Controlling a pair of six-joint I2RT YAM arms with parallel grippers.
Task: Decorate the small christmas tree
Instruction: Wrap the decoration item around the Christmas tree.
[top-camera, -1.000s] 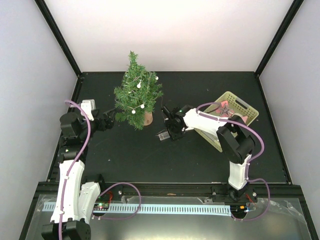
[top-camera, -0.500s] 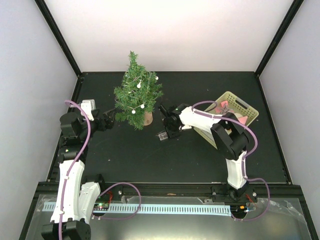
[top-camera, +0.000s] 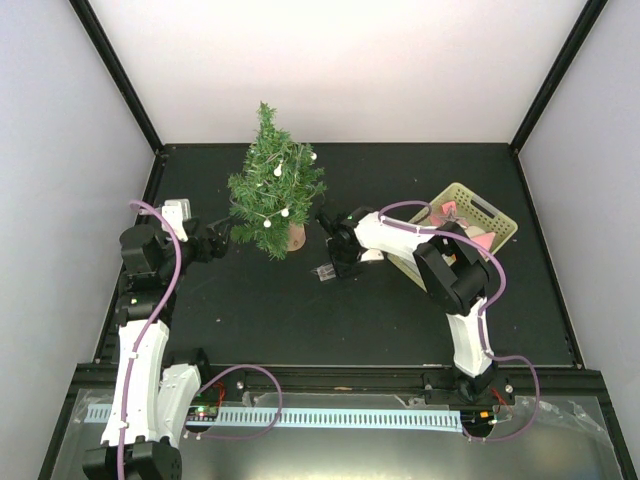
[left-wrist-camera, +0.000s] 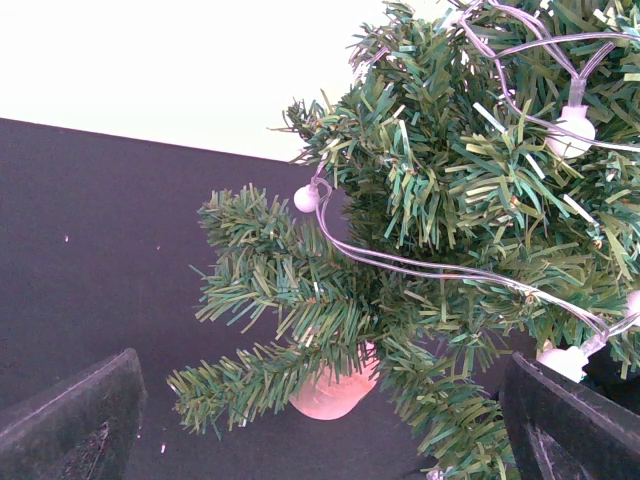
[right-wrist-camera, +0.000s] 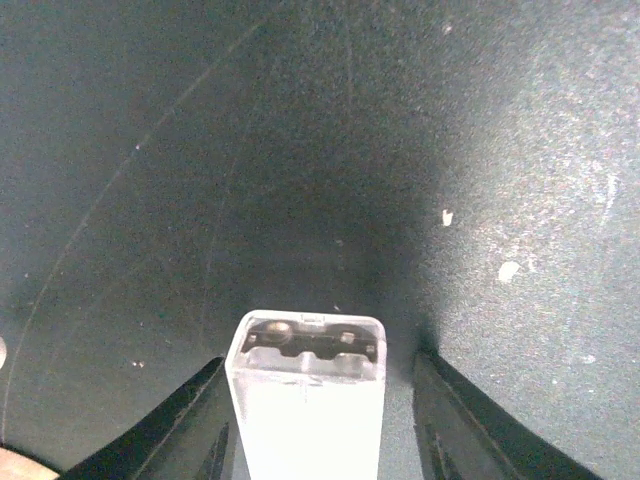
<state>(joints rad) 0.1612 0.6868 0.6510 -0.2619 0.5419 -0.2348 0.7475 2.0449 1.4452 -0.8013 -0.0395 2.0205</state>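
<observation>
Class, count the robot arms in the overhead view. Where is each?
2. The left arm is left of the small christmas tree; the right arm is between tree and basket. None seems hidden.

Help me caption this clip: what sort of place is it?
Probably a lab test cell: plain white walls, black frame posts, a black tabletop, left arm and right arm bolted at its near edge.

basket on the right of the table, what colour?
Pale yellow-green basket with slotted sides; it shows best in the top external view.

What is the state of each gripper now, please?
Left gripper: open, holding nothing.
Right gripper: open around the clear box, not yet clamped.
</observation>
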